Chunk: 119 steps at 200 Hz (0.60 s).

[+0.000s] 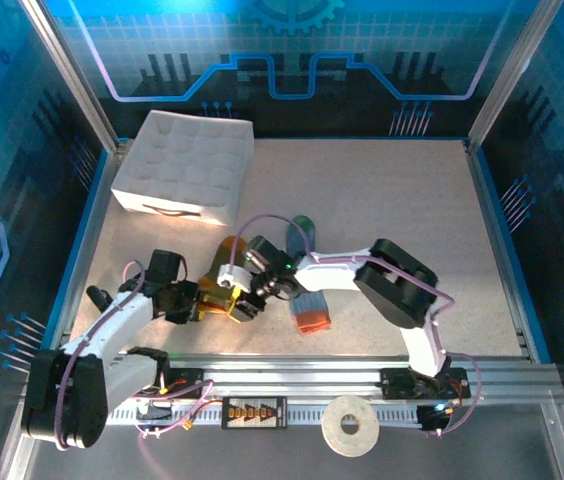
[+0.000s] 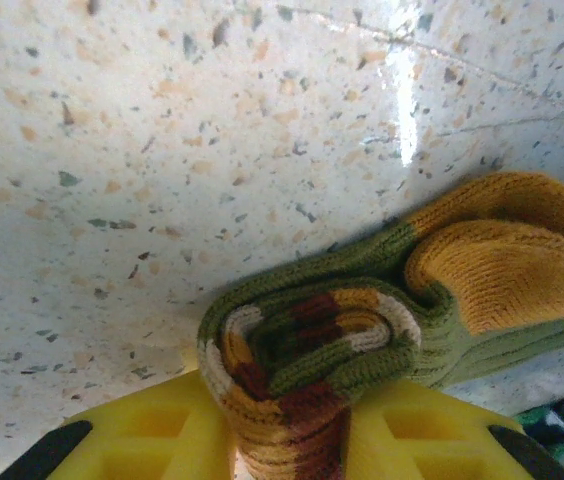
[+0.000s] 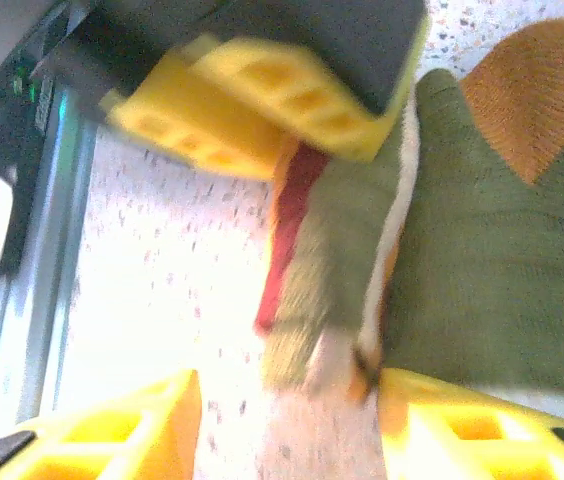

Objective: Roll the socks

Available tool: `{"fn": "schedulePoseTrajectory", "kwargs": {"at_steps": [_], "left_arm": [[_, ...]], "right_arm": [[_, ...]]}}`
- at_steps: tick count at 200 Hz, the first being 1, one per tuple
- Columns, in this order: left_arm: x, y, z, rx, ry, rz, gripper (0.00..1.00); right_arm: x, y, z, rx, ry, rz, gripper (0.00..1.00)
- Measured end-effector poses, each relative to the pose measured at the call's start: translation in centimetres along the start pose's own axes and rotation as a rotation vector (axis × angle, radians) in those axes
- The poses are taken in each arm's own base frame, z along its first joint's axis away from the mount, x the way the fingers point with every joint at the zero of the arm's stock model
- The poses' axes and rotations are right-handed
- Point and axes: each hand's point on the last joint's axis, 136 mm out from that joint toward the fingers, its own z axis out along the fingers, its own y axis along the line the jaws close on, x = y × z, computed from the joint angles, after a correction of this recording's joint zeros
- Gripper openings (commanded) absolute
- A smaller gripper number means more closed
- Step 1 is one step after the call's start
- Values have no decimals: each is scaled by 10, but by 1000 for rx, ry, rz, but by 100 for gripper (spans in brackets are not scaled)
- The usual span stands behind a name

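Rolled olive sock (image 2: 312, 345), pinched in left tool (image 2: 292, 432)

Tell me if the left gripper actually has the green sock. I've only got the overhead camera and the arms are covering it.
Observer: Yes. In the left wrist view the left gripper has its yellow fingers pressed against both sides of the rolled end of the olive sock.
Operator: And the right gripper?
Observer: In the right wrist view the right gripper stands open, with bare table between its fingers.
Operator: Is the whole sock rolled?
Observer: No. The mustard toe sticks out past the roll, not wound in.
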Motion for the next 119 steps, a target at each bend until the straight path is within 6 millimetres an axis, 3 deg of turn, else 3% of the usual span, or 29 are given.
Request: {"fn": "schedulePoseTrajectory", "kwargs": {"at_steps": [25,69,119], "left_arm": [[0,0,0,-22,2,8,30],[0,-1,0,-70,8,4,31],[1,-3,1,-115,22,2,31]], "right_arm": [[-9,7,-11,171,-62,-259,64],[-41,19,0,383,-85,-617,62],[-21,0,30,475,52,-739,42]]}}
